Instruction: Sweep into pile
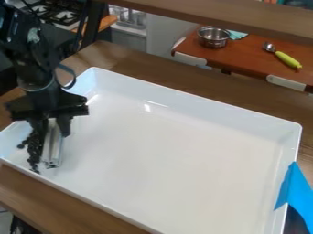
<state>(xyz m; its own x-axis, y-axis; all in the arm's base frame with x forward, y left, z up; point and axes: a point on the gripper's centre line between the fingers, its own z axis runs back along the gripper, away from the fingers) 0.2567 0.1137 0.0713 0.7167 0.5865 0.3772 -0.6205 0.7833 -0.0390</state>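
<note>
The white rectangular tray [177, 151] is smooth and glossy, its material unclear, and the brown wooden table [116, 59] under it shows a satin grain. The silver channelled metal bar [54, 151] is shiny, while the black two-finger gripper [54, 131] and the small dark granules [33, 148] look matt. Beyond are 2 shinier pieces — a round silver metal pot [214, 39] and a metal spoon with a smooth, plastic-looking lime-green handle [283, 57].

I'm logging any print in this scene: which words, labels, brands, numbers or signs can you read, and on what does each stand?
There are none that can be read: no legible text on the large white rectangular tray, silver metal bar or bright blue sheet.
</note>
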